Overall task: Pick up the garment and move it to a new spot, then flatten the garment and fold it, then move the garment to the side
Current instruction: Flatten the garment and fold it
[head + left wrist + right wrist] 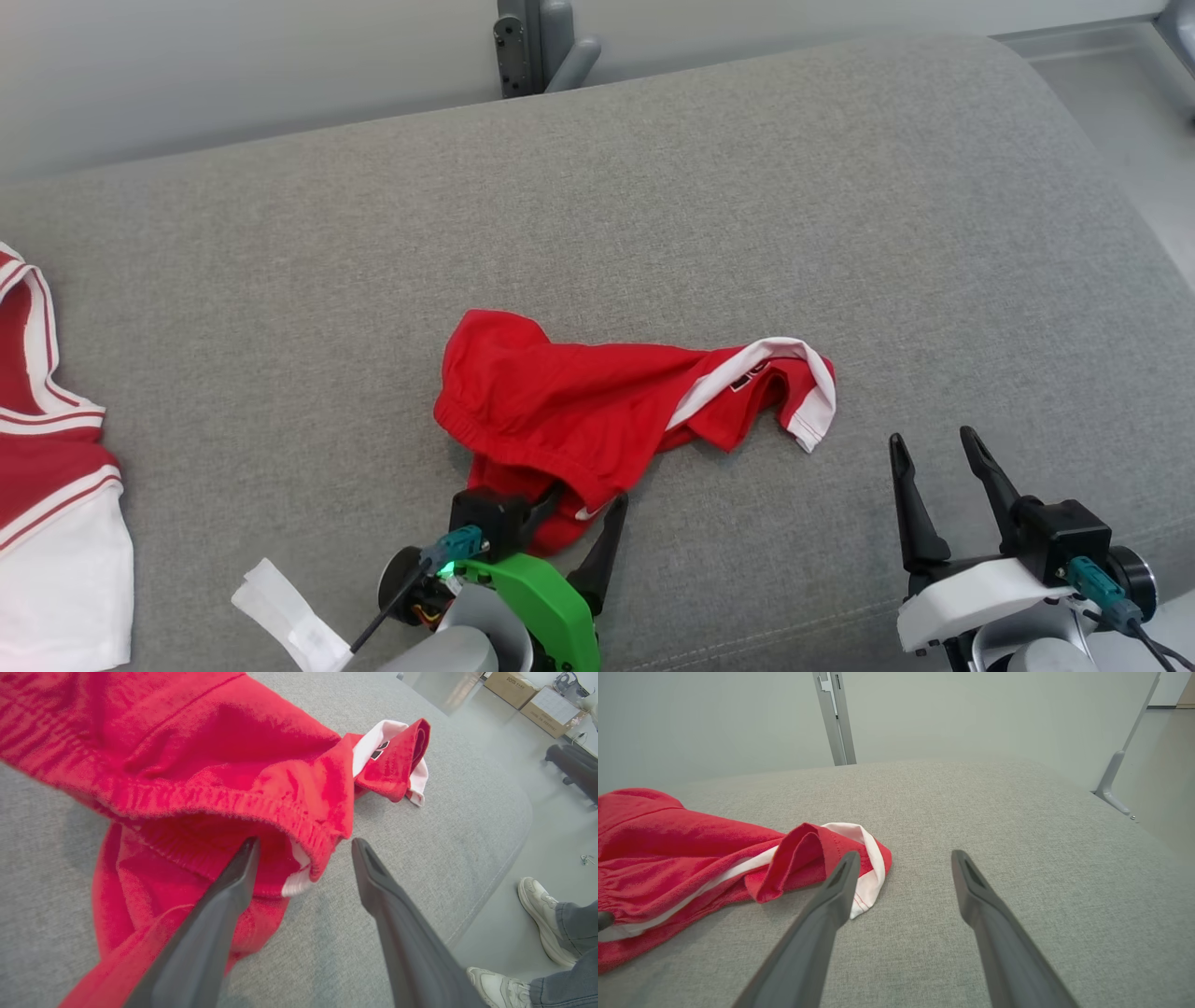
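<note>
Head view: red garment (579, 411), white-trimmed, lies crumpled at the middle of the grey padded surface (840, 233). Left end effector (588, 499): at 6 o'clock of the red garment, fingers spread, one tip over the elastic waistband, the other over bare padding beside it; nothing pinched. Right end effector (934, 439): at 4 o'clock, spread, apart from the white hem. Striped red-and-white top (47, 467): 9 o'clock edge. Left wrist view: a person's pale shoes (542, 900), 4 o'clock, on the floor.
</note>
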